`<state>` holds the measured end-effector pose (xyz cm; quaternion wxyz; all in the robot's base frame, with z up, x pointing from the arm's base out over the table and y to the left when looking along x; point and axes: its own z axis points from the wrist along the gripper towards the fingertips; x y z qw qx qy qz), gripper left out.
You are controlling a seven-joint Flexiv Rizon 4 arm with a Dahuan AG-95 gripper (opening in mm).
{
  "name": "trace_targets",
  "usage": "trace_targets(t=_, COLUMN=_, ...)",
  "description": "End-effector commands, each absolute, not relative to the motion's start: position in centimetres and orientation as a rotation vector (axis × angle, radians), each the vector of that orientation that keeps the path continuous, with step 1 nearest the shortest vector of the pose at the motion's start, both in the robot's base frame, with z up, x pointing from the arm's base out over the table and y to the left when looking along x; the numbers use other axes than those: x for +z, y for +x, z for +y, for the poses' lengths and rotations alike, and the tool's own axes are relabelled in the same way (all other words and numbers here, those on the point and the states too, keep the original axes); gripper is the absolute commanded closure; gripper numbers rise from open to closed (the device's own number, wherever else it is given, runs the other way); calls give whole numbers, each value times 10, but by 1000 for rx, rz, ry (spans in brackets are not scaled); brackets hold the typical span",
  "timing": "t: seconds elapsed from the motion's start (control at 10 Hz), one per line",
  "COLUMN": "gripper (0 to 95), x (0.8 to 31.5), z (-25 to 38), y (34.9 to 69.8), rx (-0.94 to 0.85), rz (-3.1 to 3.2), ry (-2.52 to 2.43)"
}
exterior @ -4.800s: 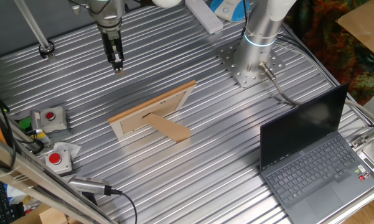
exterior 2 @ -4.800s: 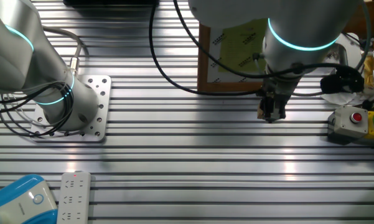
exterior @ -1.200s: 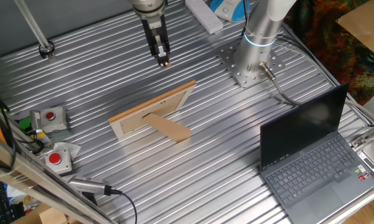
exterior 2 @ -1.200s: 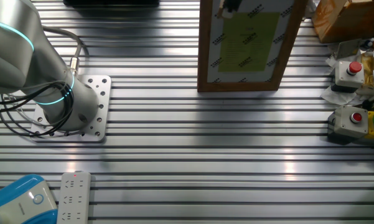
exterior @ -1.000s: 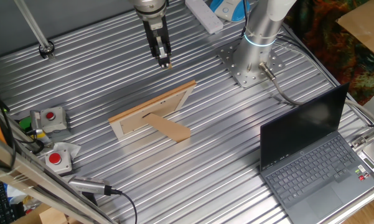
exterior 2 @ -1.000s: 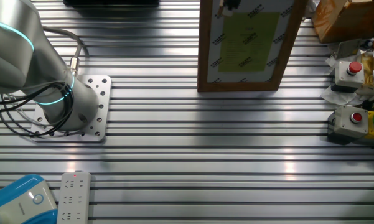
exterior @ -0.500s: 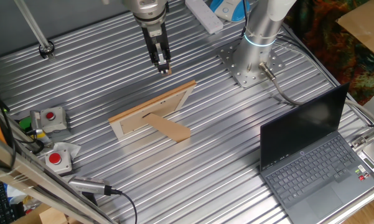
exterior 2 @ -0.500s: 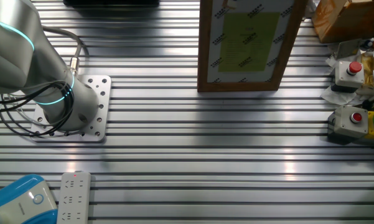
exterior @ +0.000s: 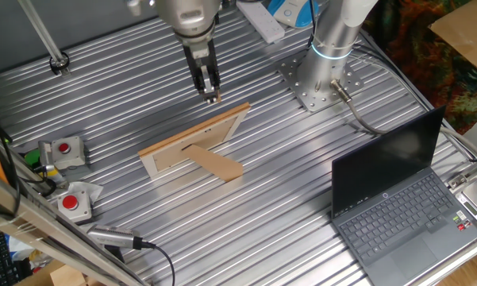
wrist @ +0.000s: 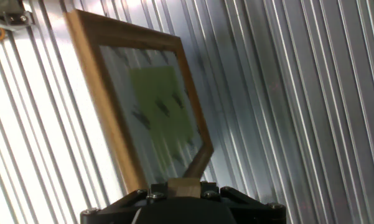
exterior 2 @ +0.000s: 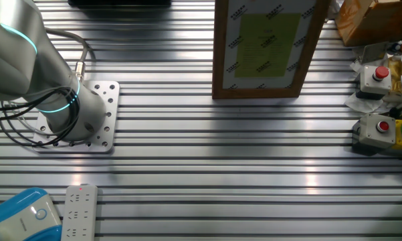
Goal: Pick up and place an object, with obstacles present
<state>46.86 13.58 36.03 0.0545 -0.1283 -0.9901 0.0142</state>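
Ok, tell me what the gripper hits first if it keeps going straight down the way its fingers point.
Probably the picture frame: the gripper, shut on the wooden block, points at the frame's upper corner. Depth is unclear; it might just miss and meet the table.

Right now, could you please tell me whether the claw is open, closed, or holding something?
Claw: closed on the block, held above the table near the frame.
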Motion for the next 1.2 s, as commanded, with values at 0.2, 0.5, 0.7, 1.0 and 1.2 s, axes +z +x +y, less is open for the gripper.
trace_targets(t=0.2, gripper=950, x=362, z=142, y=468, rx=34, rz=-3014, ry=-390)
trace_targets(t=0.5, gripper=950, x=363, z=149, y=469, rx=28, rz=-3014, ry=-387)
trace_targets(t=0.7, gripper=950, x=359, z=152, y=469, rx=30, rz=-3018, ry=-390)
trace_targets(t=1.0, gripper=950, x=359, z=152, y=469, rx=26, rz=-3025, ry=-375)
trace_targets(t=1.2, gripper=950, x=359, z=152, y=469, rx=20, rz=-3053, ry=-352)
